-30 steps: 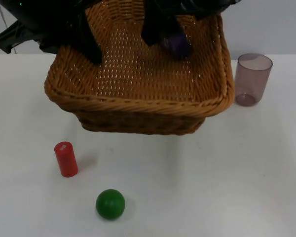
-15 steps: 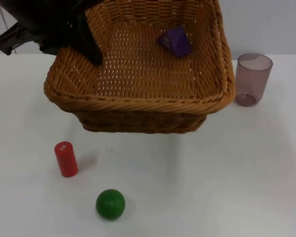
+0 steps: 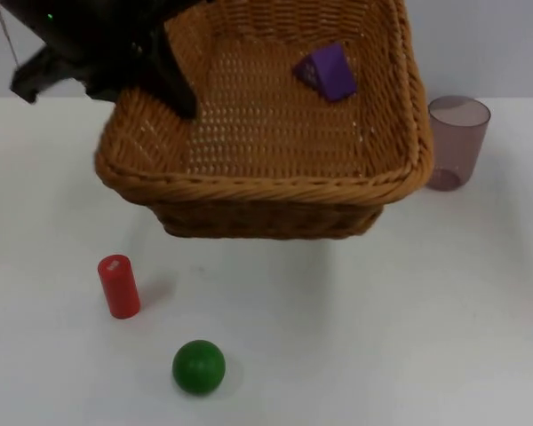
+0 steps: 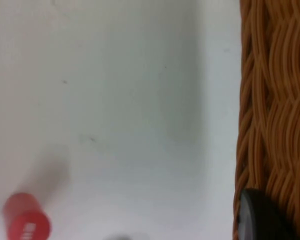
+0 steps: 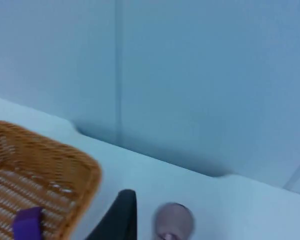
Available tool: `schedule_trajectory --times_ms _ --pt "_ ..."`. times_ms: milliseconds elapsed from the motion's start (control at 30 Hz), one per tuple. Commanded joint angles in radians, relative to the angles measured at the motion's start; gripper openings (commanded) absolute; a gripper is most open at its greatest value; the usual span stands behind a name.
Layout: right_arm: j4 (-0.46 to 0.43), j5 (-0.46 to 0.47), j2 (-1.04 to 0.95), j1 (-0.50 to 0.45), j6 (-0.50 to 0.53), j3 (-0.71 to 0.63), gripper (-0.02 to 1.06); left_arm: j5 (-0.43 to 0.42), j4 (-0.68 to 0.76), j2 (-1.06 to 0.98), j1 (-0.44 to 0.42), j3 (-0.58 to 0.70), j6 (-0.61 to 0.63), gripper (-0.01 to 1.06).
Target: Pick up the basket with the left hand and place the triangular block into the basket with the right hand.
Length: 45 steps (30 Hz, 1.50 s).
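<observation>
Now | left end effector [image 3: 173,89] clamps basket [image 3: 266,191] rim | triangular block [image 3: 327,71] inside, well apart

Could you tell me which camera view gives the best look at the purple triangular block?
The top view: the purple triangular block lies whole on the wicker basket's floor. The right wrist view catches part of it inside the basket; the left wrist view gives just the basket's rim.

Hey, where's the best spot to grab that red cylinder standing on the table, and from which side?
Grip the red cylinder around its round sides near the middle, coming straight down from above. It stands nearly upright and apart from the green ball, so fingers should fit either side.
</observation>
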<state>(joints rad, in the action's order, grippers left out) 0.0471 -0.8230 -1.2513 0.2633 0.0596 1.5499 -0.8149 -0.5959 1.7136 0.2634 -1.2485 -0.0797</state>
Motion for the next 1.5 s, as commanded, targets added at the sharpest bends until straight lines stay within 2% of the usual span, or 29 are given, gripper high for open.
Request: schedule_trajectory --times_ms 0,133,267,400,533,667,800,867,933,1167,1333,1467 --pt "0.011 -0.041 0.045 -0.030 0.005 0.005 1.04 0.028 -0.084 0.022 0.005 -0.002 -0.021 0.00" --pt "0.037 -0.084 0.088 -0.036 0.005 0.005 1.04 0.081 -0.116 0.069 0.005 -0.002 -0.024 0.00" --pt "0.041 -0.116 0.121 -0.036 0.005 -0.001 1.04 0.141 -0.138 0.132 0.005 -0.002 -0.061 0.00" --pt "0.057 -0.150 0.148 -0.036 0.005 -0.010 1.04 0.204 -0.221 0.204 0.005 -0.002 -0.126 0.00" --pt "0.062 -0.183 0.157 -0.036 0.005 -0.012 1.04 0.201 -0.317 0.240 0.005 -0.002 -0.196 0.00" --pt "0.064 -0.190 0.163 -0.036 0.005 -0.012 1.04 0.204 -0.343 0.253 0.008 -0.002 -0.263 0.00" --pt "0.064 -0.190 0.162 -0.036 0.007 -0.012 1.04 0.269 -0.345 0.262 0.008 -0.002 -0.263 0.00" --pt "0.064 -0.190 0.162 -0.036 0.007 -0.012 1.04 0.328 -0.351 0.271 0.008 -0.004 -0.263 0.00" --pt "0.073 -0.190 0.162 -0.036 0.007 -0.012 1.04 0.342 -0.362 0.284 0.008 -0.004 -0.263 0.00" --pt "0.081 -0.191 0.162 -0.036 0.007 -0.012 1.04 0.324 -0.406 0.359 0.008 -0.004 -0.286 0.00" --pt "0.081 -0.191 0.162 -0.036 0.007 -0.012 1.04 0.259 -0.541 0.434 0.008 -0.032 -0.423 0.00" --pt "0.081 -0.197 0.162 -0.036 0.007 -0.012 1.04 0.254 -0.551 0.451 0.008 -0.062 -0.443 0.00"
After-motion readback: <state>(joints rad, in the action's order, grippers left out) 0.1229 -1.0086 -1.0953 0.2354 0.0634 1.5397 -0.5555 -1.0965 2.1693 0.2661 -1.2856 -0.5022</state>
